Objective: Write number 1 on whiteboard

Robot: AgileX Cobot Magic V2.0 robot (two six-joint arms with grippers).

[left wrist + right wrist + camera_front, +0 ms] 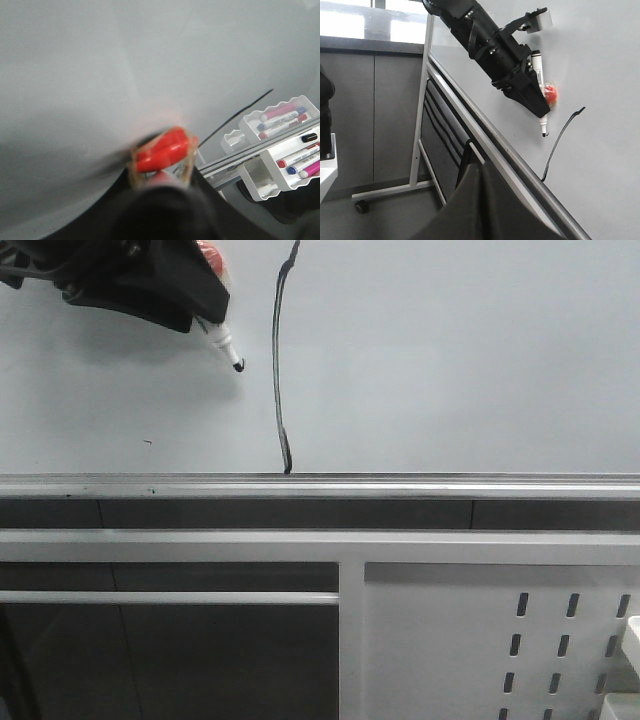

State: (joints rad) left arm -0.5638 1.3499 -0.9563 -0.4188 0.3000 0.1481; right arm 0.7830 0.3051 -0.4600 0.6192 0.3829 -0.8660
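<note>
While the left gripper [205, 310] is clamping the marker [226, 343] just off the whiteboard [450, 360], left of the 1 [279, 370], any drift inward is risking a stray mark. Right gripper isn't showing.

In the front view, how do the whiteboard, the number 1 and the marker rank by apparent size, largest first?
1. Whiteboard
2. Number 1
3. Marker, though the left tool hides part of it and it may be nearer the camera.
</note>
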